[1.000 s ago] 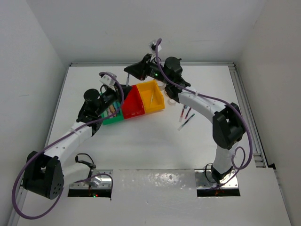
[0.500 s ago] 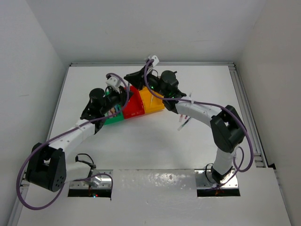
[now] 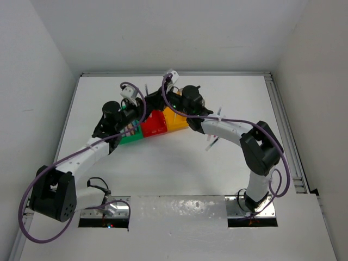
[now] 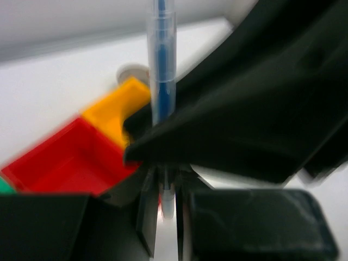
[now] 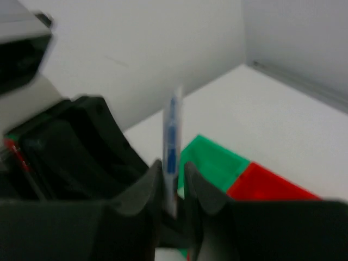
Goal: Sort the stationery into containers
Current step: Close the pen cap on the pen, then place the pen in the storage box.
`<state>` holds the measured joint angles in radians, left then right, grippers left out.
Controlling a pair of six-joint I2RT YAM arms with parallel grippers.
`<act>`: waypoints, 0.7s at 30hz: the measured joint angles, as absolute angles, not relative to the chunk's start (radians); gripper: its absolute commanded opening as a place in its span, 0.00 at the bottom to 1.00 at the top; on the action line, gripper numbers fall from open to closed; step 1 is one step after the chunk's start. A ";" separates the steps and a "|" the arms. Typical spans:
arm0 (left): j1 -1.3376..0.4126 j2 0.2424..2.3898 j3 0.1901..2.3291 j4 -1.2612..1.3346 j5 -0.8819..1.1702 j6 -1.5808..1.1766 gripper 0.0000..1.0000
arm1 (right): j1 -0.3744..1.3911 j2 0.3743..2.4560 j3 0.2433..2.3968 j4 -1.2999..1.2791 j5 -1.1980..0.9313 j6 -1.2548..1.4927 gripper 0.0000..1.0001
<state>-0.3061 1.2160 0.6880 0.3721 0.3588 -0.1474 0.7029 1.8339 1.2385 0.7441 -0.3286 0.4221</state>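
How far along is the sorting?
Done: a few items lie in the green bin. In hand: a blue pen, clamped by the left gripper, with the right gripper straddling it too. Left: pens on the table.

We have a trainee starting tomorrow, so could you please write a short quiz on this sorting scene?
1. What is the left claw shut on? A) a clear plastic pen with a blue core; B) a tan tape roll; C) an orange block.
2. True or false: in the row of joined plastic bins, the red bin sits between the green bin and the yellow bin.
3. Fill in: the loose pens on the white table lie on the ____ arm's side.
Key: 1 A; 2 true; 3 right.
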 measured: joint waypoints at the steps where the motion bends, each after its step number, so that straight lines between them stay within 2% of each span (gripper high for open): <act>1: -0.305 1.214 0.691 0.422 0.356 -0.167 0.00 | 0.703 1.837 1.232 0.705 -0.353 0.436 0.21; 5: -0.291 1.203 0.698 0.411 0.363 -0.209 0.00 | 0.695 1.861 1.231 0.723 -0.365 0.491 0.28; 8: -0.294 1.202 0.698 0.416 0.368 -0.231 0.00 | 0.690 1.861 1.237 0.717 -0.378 0.513 0.21; 10: -0.295 1.202 0.698 0.414 0.373 -0.245 0.00 | 0.690 1.861 1.237 0.718 -0.384 0.524 0.08; 12: -0.296 1.202 0.697 0.414 0.375 -0.254 0.00 | 0.690 1.860 1.237 0.718 -0.394 0.531 0.00; 15: -0.296 1.202 0.697 0.414 0.376 -0.267 0.01 | 0.689 1.860 1.237 0.716 -0.396 0.533 0.00; 17: -0.296 1.202 0.697 0.414 0.378 -0.269 0.25 | 0.685 1.860 1.237 0.715 -0.398 0.543 0.00; 18: -0.296 1.202 0.697 0.415 0.382 -0.270 0.59 | 0.681 1.860 1.240 0.707 -0.396 0.548 0.00; 19: -0.296 1.200 0.697 0.419 0.387 -0.263 0.82 | 0.674 1.860 1.242 0.691 -0.392 0.551 0.00; 20: -0.296 1.192 0.697 0.416 0.393 -0.259 0.99 | 0.663 1.860 1.246 0.672 -0.383 0.555 0.00; 21: -0.296 1.183 0.696 0.419 0.400 -0.253 1.00 | 0.645 1.860 1.254 0.636 -0.379 0.558 0.00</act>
<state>-0.2958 1.1828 0.6964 0.4191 0.4004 -0.2527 0.6445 1.8595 1.2541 0.6361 -0.3790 0.5583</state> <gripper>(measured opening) 0.894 0.058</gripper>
